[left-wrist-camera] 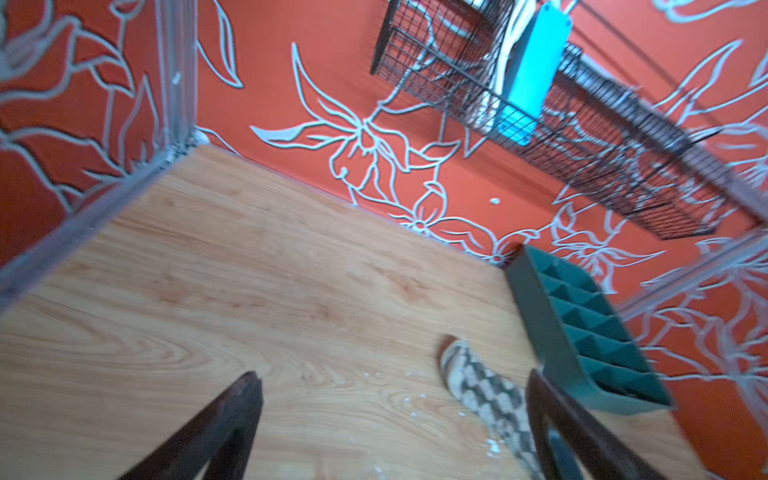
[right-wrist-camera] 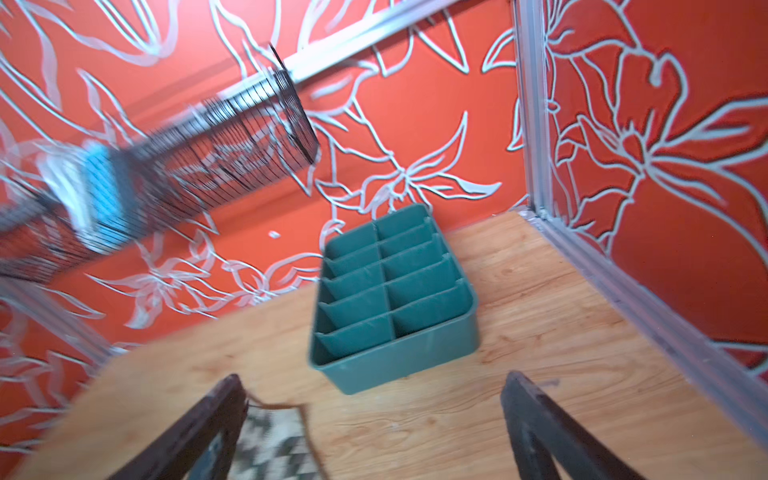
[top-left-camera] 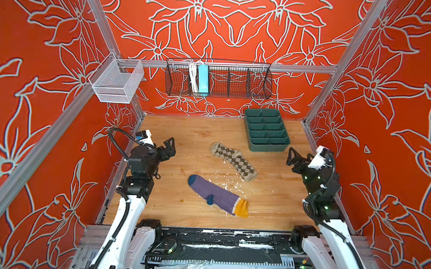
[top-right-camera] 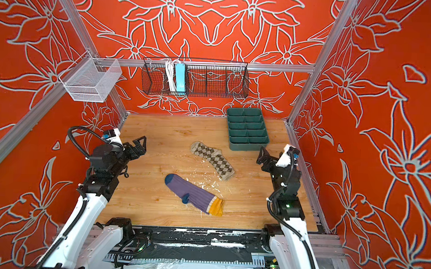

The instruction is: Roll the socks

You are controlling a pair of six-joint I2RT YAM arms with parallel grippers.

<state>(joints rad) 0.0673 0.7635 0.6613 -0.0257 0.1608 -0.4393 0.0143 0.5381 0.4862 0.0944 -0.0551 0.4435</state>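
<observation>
A wooden table [top-left-camera: 184, 138] fills the stall. A black wire basket [top-left-camera: 236, 83] on the wall above the green divided tray [top-left-camera: 269, 147] holds a blue power strip [top-left-camera: 202, 80] and a white cable [top-left-camera: 192, 76]. A white mesh basket [top-left-camera: 116, 83] hangs far left of the tray. The argyle sock [top-left-camera: 234, 161] lies flat near the tray's front. The purple sock [top-left-camera: 216, 195] lies farther forward, apart. The left gripper [left-wrist-camera: 395, 376] hovers well left of the tray and the right gripper [right-wrist-camera: 374, 378] near its front, both with jaws spread wide.

2 socks [top-left-camera: 233, 161], flat, seemingly apart

Table [top-left-camera: 184, 133]: argyle sock [top-left-camera: 233, 161], purple sock [top-left-camera: 214, 193], organizer [top-left-camera: 268, 148]
</observation>
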